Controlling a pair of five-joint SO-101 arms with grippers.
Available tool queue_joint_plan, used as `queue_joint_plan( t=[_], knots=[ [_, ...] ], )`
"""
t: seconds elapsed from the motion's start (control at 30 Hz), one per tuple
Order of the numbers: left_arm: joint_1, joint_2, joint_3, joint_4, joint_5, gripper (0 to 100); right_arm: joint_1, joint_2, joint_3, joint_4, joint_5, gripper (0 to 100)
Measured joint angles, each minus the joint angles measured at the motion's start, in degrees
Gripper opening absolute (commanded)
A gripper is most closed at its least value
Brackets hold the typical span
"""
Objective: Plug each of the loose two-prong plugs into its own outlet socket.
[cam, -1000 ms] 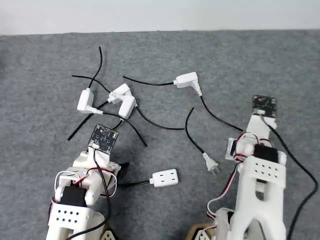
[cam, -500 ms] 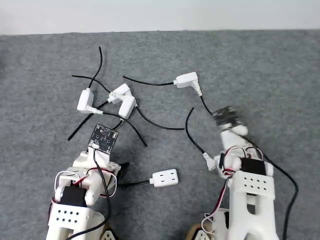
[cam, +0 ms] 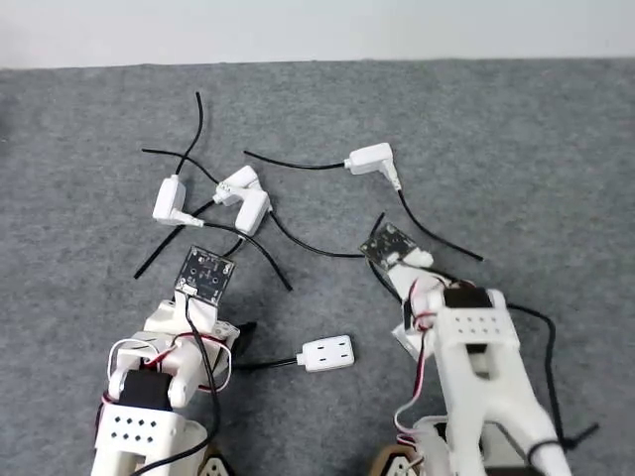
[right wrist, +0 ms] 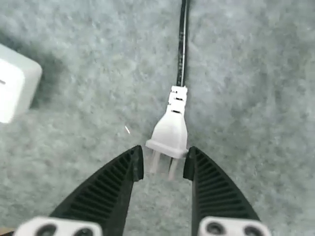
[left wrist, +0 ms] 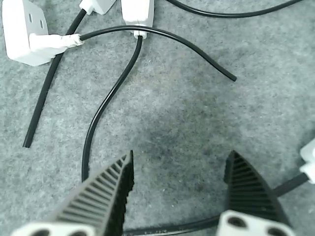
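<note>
**Lining up on the last loose plug, nothing gripped yet**

High view: three white plastic plug-and-socket pairs lie on the far part of the grey carpeted table (cam: 556, 149): far-left pair (cam: 170, 201), middle pair (cam: 253, 208), right-hand pair (cam: 370, 158). Each looks mated from here, but I can't confirm seating. My read: three done, one to go. The free white rectangular outlet block (cam: 327, 353) lies on its black cord at the near side, between the arms, with nothing in it. The right arm (cam: 476, 342) leans toward centre, just beside that block. The left arm (cam: 164, 372) sits near-left.

Left wrist view: the left claw (left wrist: 180, 158) is wide open and empty above bare carpet. Thin black cords (left wrist: 106, 105) cross the carpet beyond it. The far-left pair shows its plug butted against the socket body.

Right wrist view: the loose white two-prong plug (right wrist: 170, 132) lies flat, with its black cord running away and its prongs pointing back at the wrist. The right claw (right wrist: 163, 156) is open, one ribbed black jaw on each side of the prongs and flange, just beside them. I can't tell if they touch. It's not clamped. A corner of the outlet block sits nearby.

Remaining, as I judge it: clamp the plug, carry it to the block, square the prongs to a slot pair, push home. The block is unrestrained and will likely slide, so I'd brace it with the left claw.
</note>
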Motion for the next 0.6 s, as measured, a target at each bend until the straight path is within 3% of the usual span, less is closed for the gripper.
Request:
queue_joint_plan(
  t=[0.6],
  knots=[
    [0.00,0.00,0.00,0.00,0.00,28,-1.05,16.97,-6.07,-5.10,-1.85,11.7]
  ],
)
